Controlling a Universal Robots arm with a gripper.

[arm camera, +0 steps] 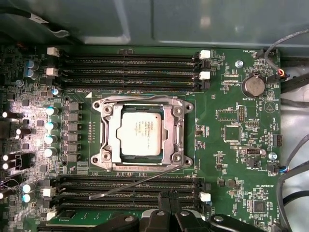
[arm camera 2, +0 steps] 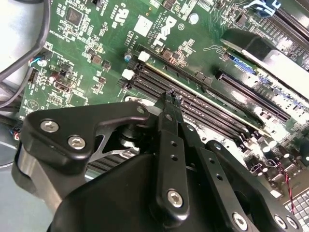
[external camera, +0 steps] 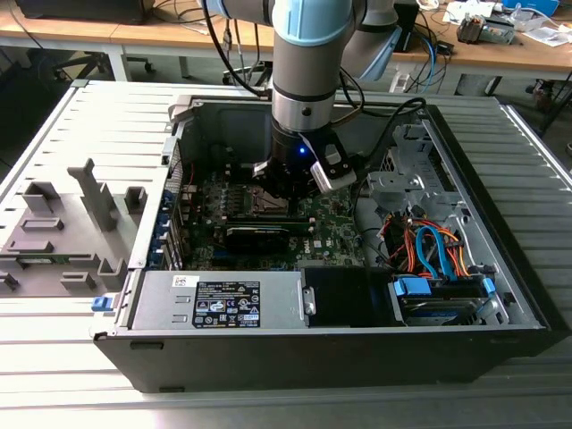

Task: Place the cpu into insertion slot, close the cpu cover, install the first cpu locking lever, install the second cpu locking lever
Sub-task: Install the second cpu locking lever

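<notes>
The claw (arm camera 2: pixel 170 99) is down inside the open PC case (external camera: pixel 500 340), fingertips pressed together with nothing between them, right over the black memory slots (arm camera 2: pixel 203 104). In the first wrist view the fingers (arm camera: pixel 169 218) sit at about 6 o'clock from the socket — the cpu (arm camera: pixel 140 134) is already seated in it, with the cpu cover (arm camera: pixel 107 140) folded down flat around it. One thin locking lever (arm camera: pixel 140 182) sticks out loose at an angle across the slots, between socket and claw.

The arm (external camera: pixel 308 54) points straight down, the tool (arm camera 2: pixel 172 96) with fingers pressed together
</notes>
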